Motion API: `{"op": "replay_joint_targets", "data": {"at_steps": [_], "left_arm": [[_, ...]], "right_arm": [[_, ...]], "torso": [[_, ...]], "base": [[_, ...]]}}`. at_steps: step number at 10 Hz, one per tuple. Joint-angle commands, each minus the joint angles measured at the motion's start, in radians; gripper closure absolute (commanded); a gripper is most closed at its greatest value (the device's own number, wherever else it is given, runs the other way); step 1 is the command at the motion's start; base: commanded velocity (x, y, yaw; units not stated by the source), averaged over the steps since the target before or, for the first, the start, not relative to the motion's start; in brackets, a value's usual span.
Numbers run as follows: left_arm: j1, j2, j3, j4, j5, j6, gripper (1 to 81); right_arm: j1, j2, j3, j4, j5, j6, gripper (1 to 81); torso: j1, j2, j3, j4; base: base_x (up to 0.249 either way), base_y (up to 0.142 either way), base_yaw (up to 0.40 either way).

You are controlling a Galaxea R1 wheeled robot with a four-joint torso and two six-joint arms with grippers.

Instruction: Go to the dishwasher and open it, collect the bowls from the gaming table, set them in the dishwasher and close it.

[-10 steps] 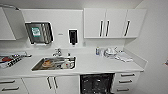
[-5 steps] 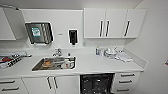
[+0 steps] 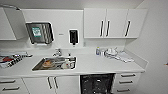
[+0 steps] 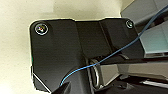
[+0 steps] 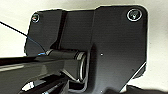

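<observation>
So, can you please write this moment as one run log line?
phase: facing kitchen counter | dishwasher: under counter, dark interior showing, looks open | sink: holds dishes | bowls: none identified

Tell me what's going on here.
The robot faces a white kitchen counter and is handling nothing. Under the counter, the dishwasher shows a dark interior, so it looks open. The sink to its left holds dishes, one with orange contents, and more items sit on the counter near the wall under the upper cabinets.

Smooth white counter (image 3: pixel 100 65), metal sink (image 3: pixel 37 65)
</observation>
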Motion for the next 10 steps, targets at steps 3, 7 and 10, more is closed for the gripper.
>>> {"op": "replay_joint_targets", "data": {"at_steps": [3, 7, 10], "left_arm": [[-0.030, -0.005, 0.000, 0.010, 0.038, 0.004, 1.0], [-0.030, -0.016, 0.000, 0.005, 0.024, 0.002, 1.0], [-0.040, -0.017, 0.000, 0.001, 0.024, 0.002, 1.0]], "right_arm": [[0.048, 0.003, 0.001, -0.009, -0.044, -0.003, 1.0], [0.047, 0.006, -0.001, -0.012, -0.044, -0.008, 1.0], [0.039, 0.004, 0.001, 0.000, -0.042, -0.003, 1.0]], "torso": [[0.000, 0.000, 0.000, 0.000], [0.000, 0.000, 0.000, 0.000], [0.000, 0.000, 0.000, 0.000]], "base": [[0.000, 0.000, 0.304], [0.000, 0.000, 0.311], [0.000, 0.000, 0.317]]}}
